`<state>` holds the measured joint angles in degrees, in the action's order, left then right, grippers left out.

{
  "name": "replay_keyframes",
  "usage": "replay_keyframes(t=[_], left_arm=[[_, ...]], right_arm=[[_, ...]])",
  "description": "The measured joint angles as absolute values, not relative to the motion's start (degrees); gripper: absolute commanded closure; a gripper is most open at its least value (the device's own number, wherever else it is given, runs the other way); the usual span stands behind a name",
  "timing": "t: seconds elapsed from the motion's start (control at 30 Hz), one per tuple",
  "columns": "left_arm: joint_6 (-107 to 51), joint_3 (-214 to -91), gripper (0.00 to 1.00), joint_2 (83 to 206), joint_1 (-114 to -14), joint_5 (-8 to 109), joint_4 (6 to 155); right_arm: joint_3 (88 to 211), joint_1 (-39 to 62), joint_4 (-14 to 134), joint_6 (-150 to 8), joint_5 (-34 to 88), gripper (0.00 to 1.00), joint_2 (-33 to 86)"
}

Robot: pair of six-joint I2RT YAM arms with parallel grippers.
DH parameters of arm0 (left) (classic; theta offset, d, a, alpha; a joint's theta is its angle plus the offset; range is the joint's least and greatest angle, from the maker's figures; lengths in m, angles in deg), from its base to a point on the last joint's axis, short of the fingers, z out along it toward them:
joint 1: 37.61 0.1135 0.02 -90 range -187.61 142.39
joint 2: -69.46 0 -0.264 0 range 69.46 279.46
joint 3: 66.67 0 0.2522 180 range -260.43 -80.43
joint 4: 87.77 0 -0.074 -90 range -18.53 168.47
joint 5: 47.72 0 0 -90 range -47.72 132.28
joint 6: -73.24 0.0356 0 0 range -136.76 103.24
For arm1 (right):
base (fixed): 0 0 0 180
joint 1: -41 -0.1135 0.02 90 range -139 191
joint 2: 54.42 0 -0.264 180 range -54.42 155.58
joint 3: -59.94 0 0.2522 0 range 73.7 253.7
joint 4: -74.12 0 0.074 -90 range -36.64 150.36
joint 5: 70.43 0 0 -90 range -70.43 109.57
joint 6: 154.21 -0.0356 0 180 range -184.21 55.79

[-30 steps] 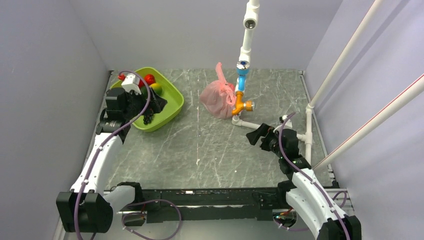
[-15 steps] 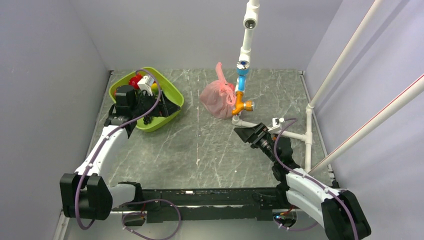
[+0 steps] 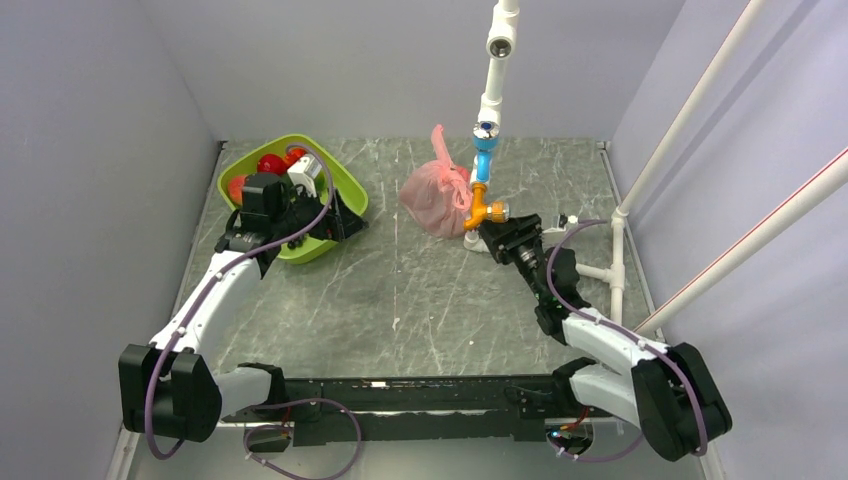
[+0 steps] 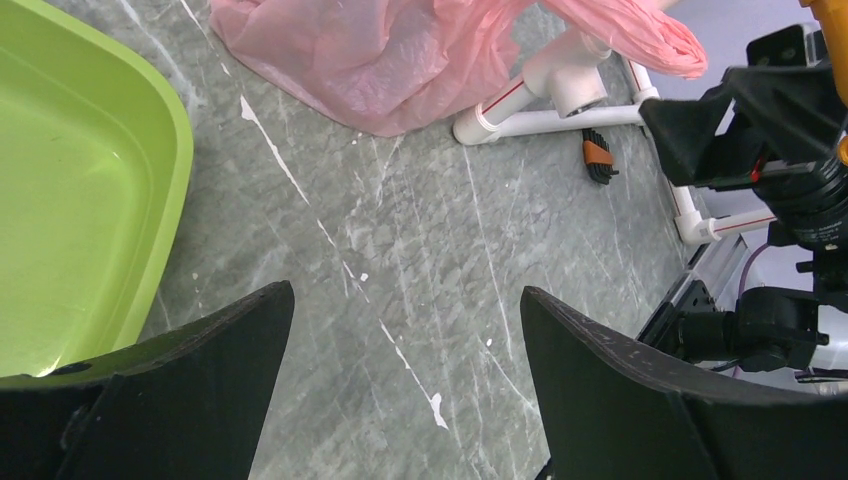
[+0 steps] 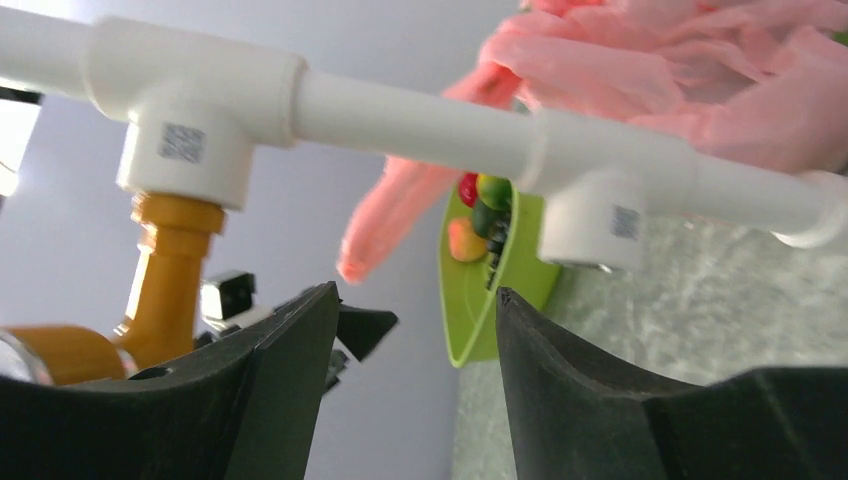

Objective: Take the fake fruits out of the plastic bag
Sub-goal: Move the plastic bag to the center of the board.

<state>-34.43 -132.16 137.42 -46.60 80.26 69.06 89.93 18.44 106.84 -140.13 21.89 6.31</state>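
Note:
The pink plastic bag lies bunched at the back centre, its handle up against the pipe stand. It also shows in the left wrist view and in the right wrist view. Fake fruits show in the green tray. My left gripper is open and empty at the green tray's right edge, left of the bag. My right gripper is open and empty, up by the stand's orange fitting, just right of the bag.
A green tray at the back left holds red, peach, green and dark fruits. The stand's white base pipes lie on the table right of the bag, with an orange fitting. White poles rise at the right.
My left gripper moved right across the tray, and its jaws are still empty. My right gripper moved up and left to the stand's orange fitting by the bag.

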Motion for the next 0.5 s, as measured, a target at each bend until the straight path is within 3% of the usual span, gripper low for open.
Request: replay_keyframes(t=[0.5], left_arm=[[-33.97, -132.18, 0.1, 137.44, -46.58, 80.13, 68.69]], right_arm=[[99.17, 18.02, 113.77, -148.94, 21.3, 0.52, 20.65]])
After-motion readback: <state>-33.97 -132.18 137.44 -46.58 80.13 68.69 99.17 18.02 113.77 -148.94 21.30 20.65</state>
